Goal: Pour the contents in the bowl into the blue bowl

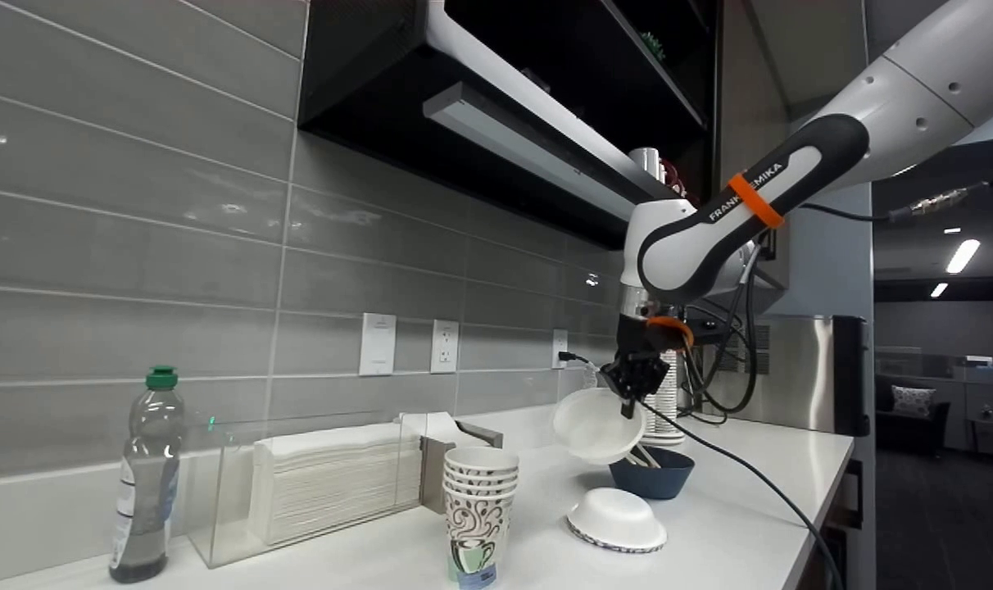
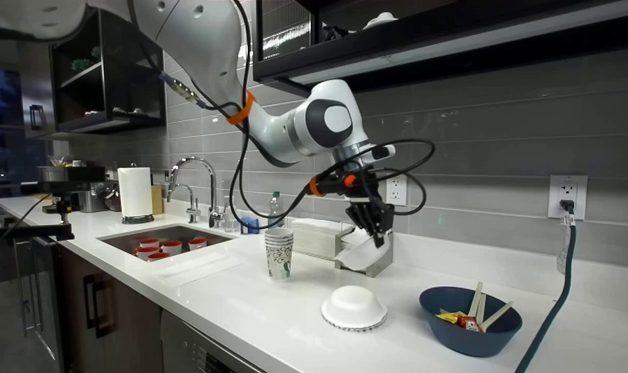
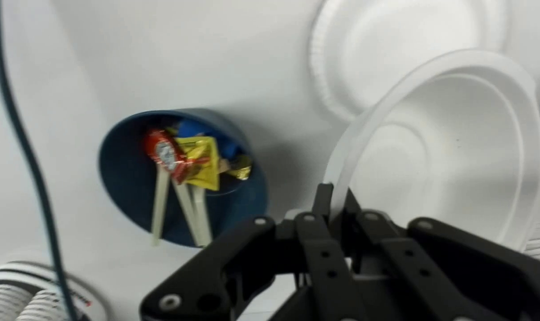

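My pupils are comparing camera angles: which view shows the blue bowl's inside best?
The wrist view: it looks down into the blue bowl, showing a red packet, a yellow packet and sticks. In an exterior view, the blue bowl appears obliquely, packets partly hidden; in an exterior view, the blue bowl shows only sticks inside.

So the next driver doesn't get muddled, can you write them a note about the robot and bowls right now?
Black gripper: fingers shut on the rim of the smooth, round, cream-white bowl, tilted above the flat white counter. No packets show inside.
Round, dark blue bowl: on the counter, holding shiny red and yellow packets and flat, pale sticks.
Done: pouring looks finished.
Left: probably set the cream-white bowl down and let go.
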Tool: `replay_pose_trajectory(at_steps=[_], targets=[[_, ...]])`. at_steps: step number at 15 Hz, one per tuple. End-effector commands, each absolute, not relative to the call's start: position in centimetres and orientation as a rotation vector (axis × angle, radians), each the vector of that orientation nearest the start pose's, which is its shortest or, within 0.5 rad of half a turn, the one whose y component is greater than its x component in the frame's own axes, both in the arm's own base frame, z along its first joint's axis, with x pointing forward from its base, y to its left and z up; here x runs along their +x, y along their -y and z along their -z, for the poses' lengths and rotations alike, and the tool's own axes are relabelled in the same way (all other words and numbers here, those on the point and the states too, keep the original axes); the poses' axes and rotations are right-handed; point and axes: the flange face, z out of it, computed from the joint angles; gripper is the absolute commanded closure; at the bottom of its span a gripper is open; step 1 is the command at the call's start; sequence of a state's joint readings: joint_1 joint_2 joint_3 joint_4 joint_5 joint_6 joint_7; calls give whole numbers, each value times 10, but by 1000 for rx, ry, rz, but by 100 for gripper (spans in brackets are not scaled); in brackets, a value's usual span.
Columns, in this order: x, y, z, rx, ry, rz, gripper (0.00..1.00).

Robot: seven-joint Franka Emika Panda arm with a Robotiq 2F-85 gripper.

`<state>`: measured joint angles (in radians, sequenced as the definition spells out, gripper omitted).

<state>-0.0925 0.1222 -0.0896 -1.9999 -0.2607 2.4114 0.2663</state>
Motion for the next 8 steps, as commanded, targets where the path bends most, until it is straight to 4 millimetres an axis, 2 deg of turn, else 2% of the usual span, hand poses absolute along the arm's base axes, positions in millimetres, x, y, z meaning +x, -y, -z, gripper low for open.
replay_pose_trajectory(at_steps=[1, 5, 8], targets=[[596, 78, -415, -3088, -378, 502, 99], [621, 61, -375, -2876, -301, 477, 99], [635, 63, -336, -2711, -244, 426, 99]])
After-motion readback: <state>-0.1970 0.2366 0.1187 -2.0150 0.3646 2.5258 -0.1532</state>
